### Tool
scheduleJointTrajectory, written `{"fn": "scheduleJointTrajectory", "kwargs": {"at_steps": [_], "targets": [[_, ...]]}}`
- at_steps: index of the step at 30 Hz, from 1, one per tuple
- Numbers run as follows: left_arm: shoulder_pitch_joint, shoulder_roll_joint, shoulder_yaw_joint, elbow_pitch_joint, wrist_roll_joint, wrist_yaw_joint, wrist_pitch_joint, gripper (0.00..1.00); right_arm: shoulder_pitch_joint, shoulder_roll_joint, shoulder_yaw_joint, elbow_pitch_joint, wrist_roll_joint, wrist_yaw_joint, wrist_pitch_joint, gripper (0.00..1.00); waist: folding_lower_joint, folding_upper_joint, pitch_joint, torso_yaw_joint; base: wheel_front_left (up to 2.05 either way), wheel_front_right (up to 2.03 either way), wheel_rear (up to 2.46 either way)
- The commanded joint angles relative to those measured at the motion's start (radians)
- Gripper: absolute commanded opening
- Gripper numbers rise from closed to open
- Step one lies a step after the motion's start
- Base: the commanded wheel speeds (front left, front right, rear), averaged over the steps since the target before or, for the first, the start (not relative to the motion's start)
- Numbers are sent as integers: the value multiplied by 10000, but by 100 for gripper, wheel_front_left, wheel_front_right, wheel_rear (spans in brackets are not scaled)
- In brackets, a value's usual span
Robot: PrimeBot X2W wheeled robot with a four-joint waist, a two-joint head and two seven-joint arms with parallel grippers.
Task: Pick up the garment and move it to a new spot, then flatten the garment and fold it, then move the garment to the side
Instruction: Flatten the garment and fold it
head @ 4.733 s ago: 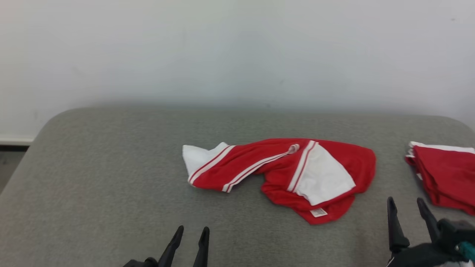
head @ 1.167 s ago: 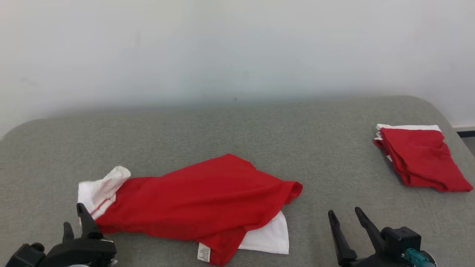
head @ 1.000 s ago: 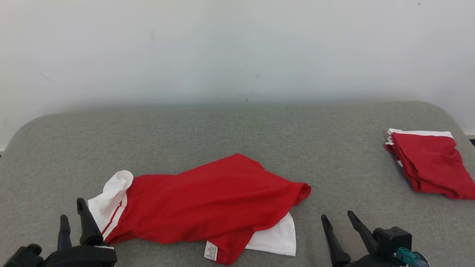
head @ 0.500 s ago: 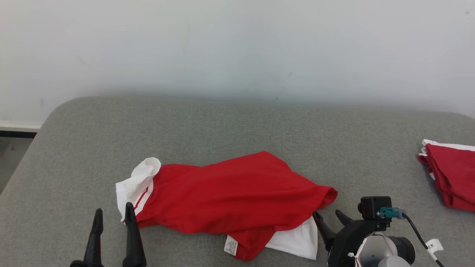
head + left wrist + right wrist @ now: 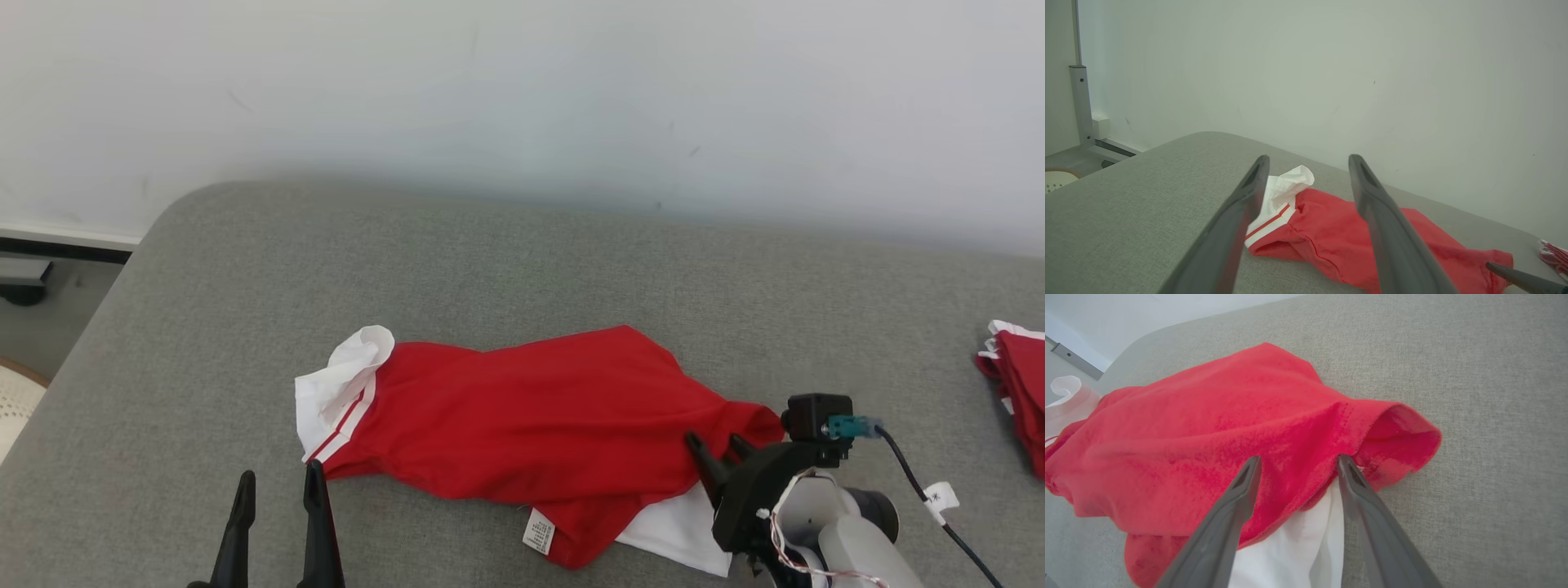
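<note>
Red garment lying crumpled, grey fabric surface

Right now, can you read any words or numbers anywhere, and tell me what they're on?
Care label sewn on the red and white shirt: printed lines, too small to read.
White tag on the black wire: one small dark mark, too blurred to read.
I can see no other writing, so there is nothing to quote.
</note>
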Motion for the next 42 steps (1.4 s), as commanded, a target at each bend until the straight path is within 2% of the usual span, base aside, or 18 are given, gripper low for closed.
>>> {"fn": "scheduleJointTrajectory", "kwargs": {"at_steps": [1,2,3,8,12,14,19,23,24,25,31,32,36,40,42], "targets": [[-4,2,-9,32,-36,-60,-24,100,-222,5,-96,169,-156,-24,-63,22,0,0,95,117,0,0,0],[-36,2,-33,53,-58,-57,-24,100,-340,-37,-222,315,-333,-24,-108,4,0,0,139,180,0,0,0],[-68,2,-57,75,-73,-65,-24,100,-439,-76,-343,453,-463,-24,-139,0,0,0,167,237,0,0,0],[-215,2,-35,276,-266,-190,-24,100,-646,-395,-1074,881,-984,-24,-423,0,0,0,343,612,0,0,0],[-381,0,54,420,-347,-395,-24,100,-984,-1335,-1707,702,-1980,-25,-898,0,0,0,513,840,0,0,0],[-555,0,177,509,-365,-551,-24,100,-1653,-2088,-1913,567,-2684,-25,-1182,0,0,0,712,983,0,0,0],[-802,0,246,698,-359,-787,-25,100,-2789,-2918,-1819,768,-3323,-25,-1433,0,0,0,996,1299,0,0,0],[-996,1,219,805,-427,-913,-25,100,-3446,-3231,-1982,1207,-3776,-25,-1558,0,0,0,1174,1551,0,0,0],[-1043,-2,183,839,-431,-943,-25,100,-3499,-3251,-2052,1431,-3845,-25,-1473,10,0,0,1203,1615,0,0,0],[-1106,1,143,890,-472,-934,-25,100,-3570,-3130,-2137,1795,-3834,-25,-1339,100,0,0,1201,1682,0,0,0],[-906,0,148,1017,-426,-973,-25,100,-2773,-2517,-2440,2145,-3266,-25,-1648,100,0,0,798,1490,0,0,0],[-772,1,200,1205,-433,-1039,-25,100,-1762,-1949,-2261,1417,-2793,-25,-2200,100,0,0,400,1015,0,0,0],[-873,59,311,1720,-254,-1225,-25,100,-386,-1331,-2188,79,-2280,-25,-2596,100,0,0,-16,513,0,0,0],[-1499,254,85,2879,34,-1320,175,100,1399,-478,-2173,-1977,-1929,-25,-2483,100,0,0,-353,-177,0,0,0],[-2255,401,-201,3710,168,-1355,865,100,2286,-177,-2083,-3079,-1695,-25,-2266,100,0,0,-421,-533,0,0,0]]}}
